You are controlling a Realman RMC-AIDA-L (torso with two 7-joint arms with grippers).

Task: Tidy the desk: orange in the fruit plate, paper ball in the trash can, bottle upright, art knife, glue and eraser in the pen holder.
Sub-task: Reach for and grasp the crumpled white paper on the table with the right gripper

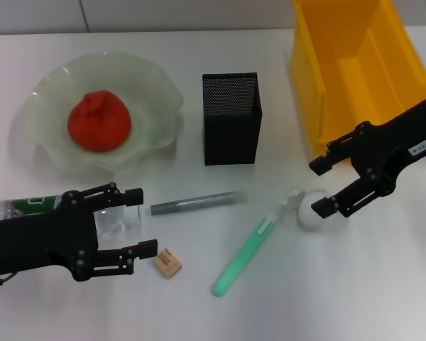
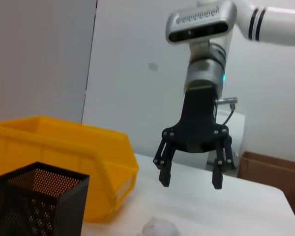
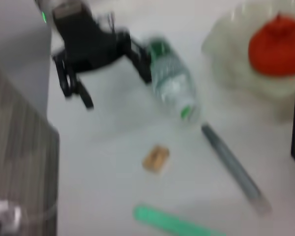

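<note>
White crumpled paper ball (image 1: 311,215) below spread fingers of right gripper (image 1: 324,186), left gripper (image 1: 138,223) spread, hiding most of lying bottle (image 1: 14,207)

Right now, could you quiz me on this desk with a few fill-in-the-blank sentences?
1. The orange sits in the ____.
2. The bottle is lying on its ____.
3. The right end effector is open beside the white ____.
4. The eraser lies near the open ____ end effector.

Missing words: fruit plate; side; paper ball; left
</note>
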